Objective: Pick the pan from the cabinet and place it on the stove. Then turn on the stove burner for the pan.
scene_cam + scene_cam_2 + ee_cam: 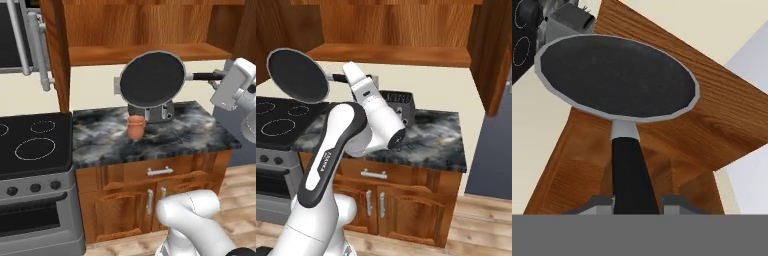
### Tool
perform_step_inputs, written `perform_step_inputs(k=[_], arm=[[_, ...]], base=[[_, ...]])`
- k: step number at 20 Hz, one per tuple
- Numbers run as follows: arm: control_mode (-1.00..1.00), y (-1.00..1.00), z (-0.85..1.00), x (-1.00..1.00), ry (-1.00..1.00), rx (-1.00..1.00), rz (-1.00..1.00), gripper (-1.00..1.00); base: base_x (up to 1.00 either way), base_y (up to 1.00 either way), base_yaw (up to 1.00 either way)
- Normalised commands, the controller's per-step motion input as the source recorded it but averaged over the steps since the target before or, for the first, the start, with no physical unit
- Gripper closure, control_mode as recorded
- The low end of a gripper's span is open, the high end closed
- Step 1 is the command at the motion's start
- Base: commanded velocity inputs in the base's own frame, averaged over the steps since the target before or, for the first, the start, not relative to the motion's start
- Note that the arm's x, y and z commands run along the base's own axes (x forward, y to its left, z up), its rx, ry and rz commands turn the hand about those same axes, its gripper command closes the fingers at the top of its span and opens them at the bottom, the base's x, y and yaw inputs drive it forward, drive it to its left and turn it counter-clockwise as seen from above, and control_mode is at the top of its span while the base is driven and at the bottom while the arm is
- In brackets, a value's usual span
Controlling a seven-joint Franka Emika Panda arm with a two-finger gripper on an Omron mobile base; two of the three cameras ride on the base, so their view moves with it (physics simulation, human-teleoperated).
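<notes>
Above the marble counter (200, 132), below the open cabinet (145, 30), the arm, marked FRANKA on its dark link, holds the pan (152, 78) in the air, tilted on edge. Stove (30, 142) at the counter's left edge, its largest burner ring (35, 148) bare. Toaster (398, 106) and terracotta cup (135, 126) stand under the pan. Gripper (637, 202) fingers (599, 204) clamp the black handle's end, pan extending straight ahead.

Dark marbled countertop (200, 131), orange-brown cup (135, 126) standing on it, what looks like a toaster (159, 112) behind
</notes>
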Motion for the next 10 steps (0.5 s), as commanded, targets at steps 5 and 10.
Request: perform_step_inputs(k=[5,10], arm=[[1.00,0.00,0.00,0.00,0.00,0.00,0.00,1.00],[1.00,0.00,0.00,0.00,0.00,0.00,0.00,1.00]], base=[[-0.65,0.03,0.00],[-0.59,0.21,0.02]])
